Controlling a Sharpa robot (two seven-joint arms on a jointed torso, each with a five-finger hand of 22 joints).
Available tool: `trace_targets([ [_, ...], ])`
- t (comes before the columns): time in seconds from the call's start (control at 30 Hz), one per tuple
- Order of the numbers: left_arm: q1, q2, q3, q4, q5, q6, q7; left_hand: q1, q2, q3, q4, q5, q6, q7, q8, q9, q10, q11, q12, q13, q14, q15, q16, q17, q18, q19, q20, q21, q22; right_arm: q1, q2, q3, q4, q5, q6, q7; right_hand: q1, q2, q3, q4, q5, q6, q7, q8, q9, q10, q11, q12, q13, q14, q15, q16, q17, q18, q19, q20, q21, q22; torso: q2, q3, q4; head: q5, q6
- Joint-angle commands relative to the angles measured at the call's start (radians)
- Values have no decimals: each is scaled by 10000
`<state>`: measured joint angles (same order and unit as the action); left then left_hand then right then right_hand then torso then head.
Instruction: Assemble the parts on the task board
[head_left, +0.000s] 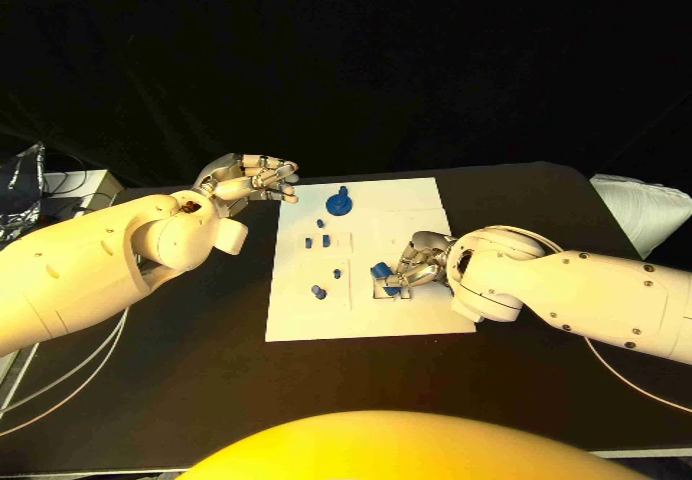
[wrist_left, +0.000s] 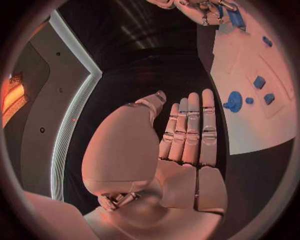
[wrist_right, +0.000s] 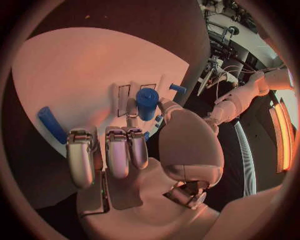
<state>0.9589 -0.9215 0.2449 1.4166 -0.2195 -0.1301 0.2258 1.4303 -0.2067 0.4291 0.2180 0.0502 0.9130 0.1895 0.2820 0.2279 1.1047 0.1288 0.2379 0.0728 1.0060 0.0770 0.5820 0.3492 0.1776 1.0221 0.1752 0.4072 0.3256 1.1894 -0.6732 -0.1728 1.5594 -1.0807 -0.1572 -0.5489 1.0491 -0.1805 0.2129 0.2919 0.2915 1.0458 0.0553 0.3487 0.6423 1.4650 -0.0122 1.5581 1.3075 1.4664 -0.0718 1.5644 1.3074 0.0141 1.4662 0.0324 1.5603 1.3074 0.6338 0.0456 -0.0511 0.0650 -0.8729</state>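
Item 1: task board (head_left: 418, 225), table (head_left: 188, 400) centre. Right hand (head_left: 408, 268) at board's 4 o'clock; I pinch a blue cylinder part (wrist_right: 147, 103) upright, apparently for seating. Item 2: left hand (head_left: 254, 180), 10 o'clock, fingers apart, empty, waiting clear. Gear part (head_left: 339, 205) near 12 o'clock.

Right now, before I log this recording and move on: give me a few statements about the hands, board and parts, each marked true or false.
1. The right hand holds a blue cylinder over the task board. True.
2. The left hand grips the blue gear. False: it holds nothing, beside the board's far left corner; the gear lies on the board.
3. The task board is white on a black table. True.
4. All blue parts are stacked together. False: they lie scattered across the board.
5. The left hand rests on the board's centre. False: it is off the board's edge.
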Motion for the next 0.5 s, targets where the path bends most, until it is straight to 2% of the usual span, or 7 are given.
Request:
trace_targets([
  [0.03,-7,5,8,30,-14,134,38,64,11,-5,78,10,-1,10,-61,-11,25,11,-61,-16,-1,10,-50,12,35,46,8,-38,-9,-40,26,-18,-28,-228,79,-45,-107,25,-167,14,-134,-16,73,-23,17,964,17,-41,2523,1019,-20,20,2520,-112,1012,-4,-41,2595,3,6,-3,-3,3],
  [0.3,-6,4,8,26,-14,136,23,53,32,-2,105,11,-1,17,-63,-13,28,17,-75,-18,-2,15,-57,21,34,48,10,-47,-15,-66,65,-18,6,-322,-87,-25,-438,269,-522,26,-330,11,57,16,68,979,7,-16,2541,1037,-28,51,2601,-122,1025,-8,13,2609,0,3,-7,-20,3],
  [0.37,-6,2,8,26,-14,134,18,53,32,-2,105,11,-1,17,-63,-13,28,17,-75,-18,-2,15,-57,21,34,48,10,-47,-15,-71,61,-18,35,-324,-74,-19,-635,327,-758,18,128,-1,58,34,103,976,-6,-24,2537,1037,-32,51,2602,-121,1023,-15,6,2607,1,4,-8,-13,3],
  [0.5,-6,-1,8,24,-14,126,6,46,42,-2,120,11,-2,20,-64,-15,31,20,-83,-18,-2,17,-61,26,33,48,12,-52,-19,-80,54,-18,81,-334,-99,-6,-958,410,-1244,24,-192,-10,50,62,152,976,1,-23,2538,1039,-34,54,2610,-123,1026,-17,18,2611,-3,5,-10,-28,3],
])
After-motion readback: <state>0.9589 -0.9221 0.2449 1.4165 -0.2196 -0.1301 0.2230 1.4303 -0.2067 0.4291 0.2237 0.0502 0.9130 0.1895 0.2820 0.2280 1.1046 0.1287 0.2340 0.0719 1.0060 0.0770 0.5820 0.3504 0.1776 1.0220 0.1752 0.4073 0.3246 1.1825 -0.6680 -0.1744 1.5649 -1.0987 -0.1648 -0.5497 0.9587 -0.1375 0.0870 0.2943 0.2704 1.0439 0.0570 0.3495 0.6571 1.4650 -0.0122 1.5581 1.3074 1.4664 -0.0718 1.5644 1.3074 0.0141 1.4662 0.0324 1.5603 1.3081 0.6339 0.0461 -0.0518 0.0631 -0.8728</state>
